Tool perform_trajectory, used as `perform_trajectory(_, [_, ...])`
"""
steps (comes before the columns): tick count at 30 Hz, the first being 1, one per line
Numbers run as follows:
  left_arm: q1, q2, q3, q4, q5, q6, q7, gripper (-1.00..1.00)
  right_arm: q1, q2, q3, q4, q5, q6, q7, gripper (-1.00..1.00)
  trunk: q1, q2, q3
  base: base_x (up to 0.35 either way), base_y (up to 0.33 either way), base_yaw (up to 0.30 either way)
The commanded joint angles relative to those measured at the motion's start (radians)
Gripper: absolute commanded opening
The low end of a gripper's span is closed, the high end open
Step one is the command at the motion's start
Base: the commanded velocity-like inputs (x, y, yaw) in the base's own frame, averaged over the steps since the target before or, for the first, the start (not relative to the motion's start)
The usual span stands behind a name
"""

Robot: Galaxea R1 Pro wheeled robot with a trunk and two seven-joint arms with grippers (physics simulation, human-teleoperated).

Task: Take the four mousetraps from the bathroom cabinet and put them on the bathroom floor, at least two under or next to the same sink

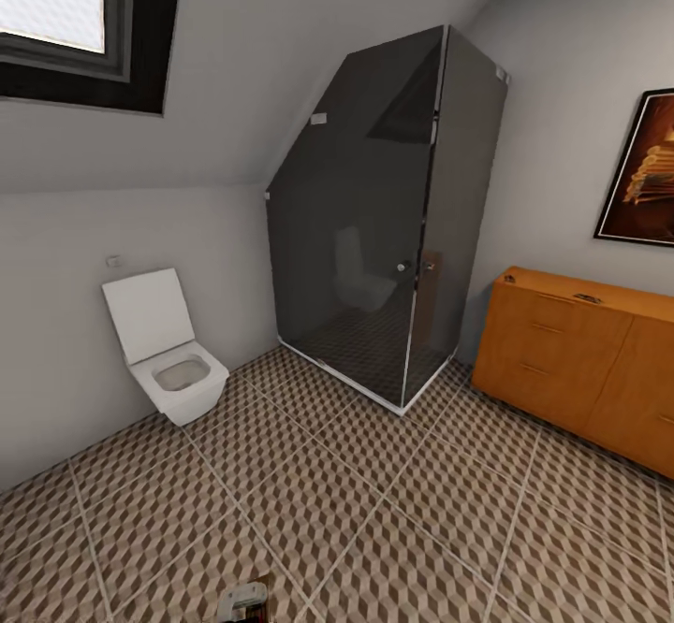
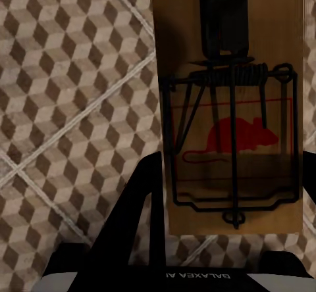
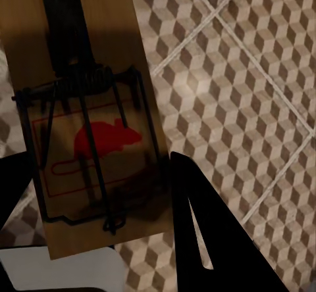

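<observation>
Left gripper [image 2: 227,233] – marked "GALAXEA" – clamps a mousetrap [image 2: 230,108].

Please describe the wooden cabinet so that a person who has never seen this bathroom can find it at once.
Find the dark glass shower stall in the far corner under the sloped ceiling. On the wall to its right stands the cabinet, low and wide, below a dark-framed picture. It is the one orange-brown wooden piece with drawer fronts, unlike the white toilet on the stall's other side.

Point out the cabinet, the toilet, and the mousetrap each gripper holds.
cabinet [image 1: 562,347]: head view, drawer front.
toilet [image 1: 178,378]: head view, seat rim.
left mousetrap [image 2: 230,141]: left wrist view, red mouse print.
right mousetrap [image 3: 105,137]: right wrist view, red mouse print.
</observation>
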Motion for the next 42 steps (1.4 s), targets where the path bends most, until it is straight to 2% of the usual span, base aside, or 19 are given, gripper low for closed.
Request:
perform_trajectory(1, [-0.001,0.000,-0.008,0.000,0.009,0.002,0.000,-1.00,-0.001,0.000,0.006,0.003,-0.002,-0.005,-0.009,-1.00,0.000,-0.001,-0.001,0.000,0.000,0.254])
perform_trajectory(42, [-0.001,0.000,-0.008,0.000,0.010,0.002,0.001,-1.00,-0.001,0.000,0.006,0.003,-0.002,-0.010,-0.014,-1.00,0.000,-0.001,-0.001,0.000,0.000,0.294])
